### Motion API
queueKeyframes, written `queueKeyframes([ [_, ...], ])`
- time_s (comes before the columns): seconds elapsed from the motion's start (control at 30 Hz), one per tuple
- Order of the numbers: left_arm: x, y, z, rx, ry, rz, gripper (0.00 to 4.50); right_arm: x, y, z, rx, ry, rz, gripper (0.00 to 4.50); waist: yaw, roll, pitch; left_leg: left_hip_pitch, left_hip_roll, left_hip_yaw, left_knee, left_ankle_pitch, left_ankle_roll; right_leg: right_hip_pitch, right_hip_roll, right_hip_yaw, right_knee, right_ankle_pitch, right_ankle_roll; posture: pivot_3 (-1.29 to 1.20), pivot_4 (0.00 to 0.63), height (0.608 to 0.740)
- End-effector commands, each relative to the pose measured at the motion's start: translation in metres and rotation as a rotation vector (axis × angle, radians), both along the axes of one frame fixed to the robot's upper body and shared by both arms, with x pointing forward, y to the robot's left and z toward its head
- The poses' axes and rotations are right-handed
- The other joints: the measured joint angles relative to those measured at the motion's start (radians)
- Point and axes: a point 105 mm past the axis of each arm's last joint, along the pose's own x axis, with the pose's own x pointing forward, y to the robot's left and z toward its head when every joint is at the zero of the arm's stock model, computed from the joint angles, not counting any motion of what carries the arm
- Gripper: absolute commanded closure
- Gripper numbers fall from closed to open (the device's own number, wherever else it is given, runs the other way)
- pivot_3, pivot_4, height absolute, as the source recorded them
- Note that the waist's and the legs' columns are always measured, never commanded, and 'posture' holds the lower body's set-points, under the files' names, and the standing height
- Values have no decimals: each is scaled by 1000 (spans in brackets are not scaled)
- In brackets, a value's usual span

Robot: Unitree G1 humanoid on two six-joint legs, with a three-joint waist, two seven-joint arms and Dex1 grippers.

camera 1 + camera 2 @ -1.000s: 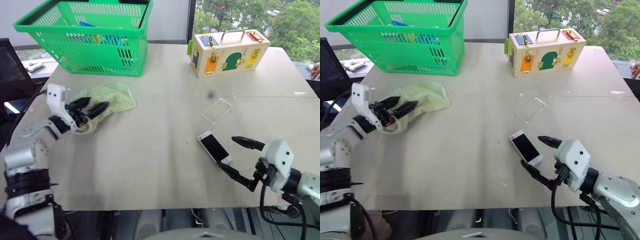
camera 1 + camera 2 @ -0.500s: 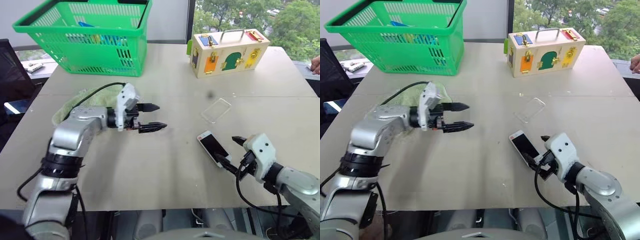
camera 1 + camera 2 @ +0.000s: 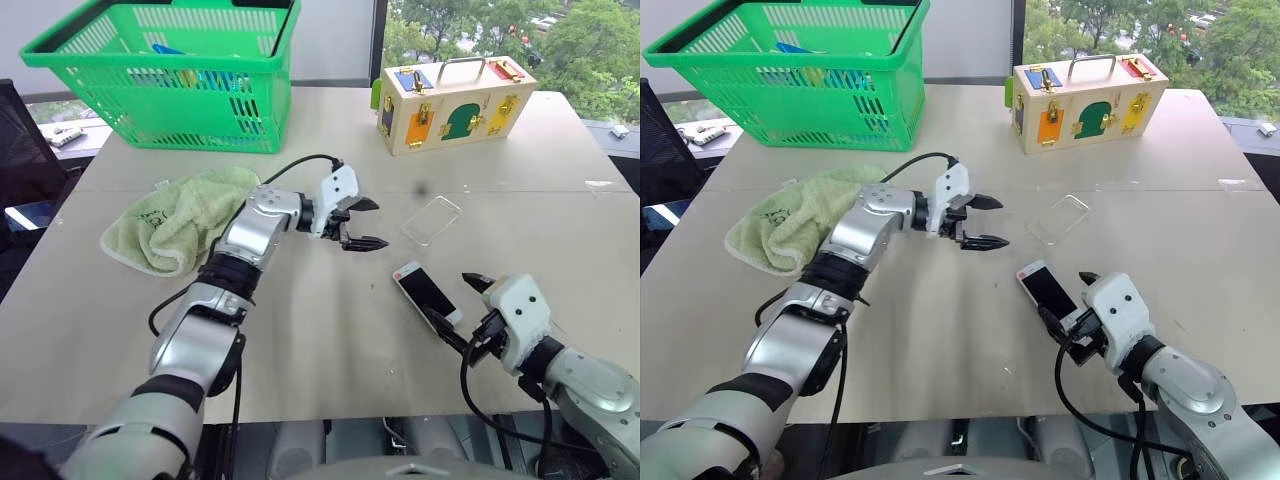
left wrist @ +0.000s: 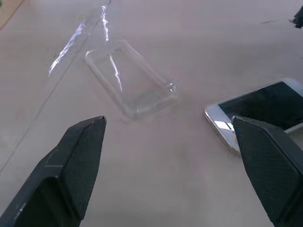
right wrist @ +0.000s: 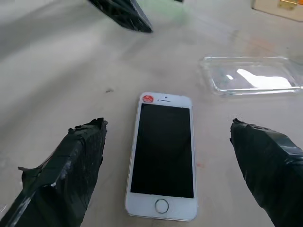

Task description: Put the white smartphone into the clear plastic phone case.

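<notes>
One white smartphone (image 3: 427, 296), one clear plastic phone case (image 3: 433, 220), apart.

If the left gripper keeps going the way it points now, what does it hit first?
Probably the clear plastic phone case: it lies on the table ahead of the open left gripper, between its fingers in the wrist view. The white smartphone sits off to one side. Depth is uncertain.

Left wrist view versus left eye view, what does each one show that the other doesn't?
Left wrist view alone: the glinting camera cutout in the clear plastic phone case.

Left eye view alone: the green plastic basket, light green towel, wooden latch box, the open right gripper astride the white smartphone's near end.

Both: case, smartphone lying apart on the beige table, open left gripper.
</notes>
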Motion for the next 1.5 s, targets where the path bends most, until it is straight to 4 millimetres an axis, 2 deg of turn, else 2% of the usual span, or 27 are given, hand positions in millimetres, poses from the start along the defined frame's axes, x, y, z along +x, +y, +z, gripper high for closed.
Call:
queueKeyframes([
  [0.03,10,-24,1,35,-63,1,108,-3,2,7,-5,-30,-1,0,4,0,0,0,0,0,0,0,0,0,0,0,0,0,0,0,150,740],
  [0.23,19,-63,-5,107,-76,8,108,-3,-2,6,6,-33,-45,0,7,-1,0,-3,-4,-2,1,0,1,0,-1,0,-1,-1,2,0,150,740],
  [0.43,19,-84,-20,196,-31,27,108,-4,-2,6,6,-45,-67,0,1,0,0,-2,-4,-3,1,-1,1,0,-1,1,-1,-2,4,0,150,740],
  [0.57,15,-80,-38,323,14,18,1864,-5,-1,6,12,-53,-84,0,1,-1,0,-2,-4,-3,1,-1,1,0,-1,0,0,-2,4,0,150,740],
  [0.73,15,-81,-37,330,32,17,4162,-6,-2,5,20,-59,-113,0,3,0,0,-2,-4,-3,1,-1,1,0,-1,0,0,-2,4,0,150,740],
  [0.77,15,-80,-35,320,29,18,4409,-7,-1,5,21,-61,-114,0,3,0,0,-2,-4,-3,1,-1,1,0,-1,0,0,-2,3,0,150,740],
  [0.93,18,-72,-18,241,57,7,4409,-10,1,9,17,-93,-89,0,1,0,0,-2,-4,-3,1,-1,1,0,-1,0,0,-1,3,0,150,740],
  [1.1,22,-42,6,120,143,35,4409,-16,6,16,36,-129,-20,0,-10,0,0,-2,-3,-3,1,-1,1,0,-1,0,0,-1,2,0,150,740],
  [1.2,6,-12,16,62,211,84,4409,-20,11,21,50,-157,45,0,-25,0,0,-2,-3,-3,1,-1,1,0,-1,1,1,-1,1,0,150,740],
  [1.33,-29,29,22,-3,298,288,4409,-27,22,34,54,-227,181,0,-32,1,0,0,1,-6,0,-1,1,0,0,2,1,-1,1,0,150,740],
  [1.47,-49,46,26,-36,355,466,4409,-34,28,43,79,-253,305,0,-9,1,0,0,1,-9,1,0,1,2,0,0,2,-3,5,0,150,740],
  [1.5,-50,50,19,-30,363,538,4409,-35,27,44,75,-246,345,0,-3,1,0,0,0,-9,2,0,1,3,0,0,2,-3,5,0,150,740],
])
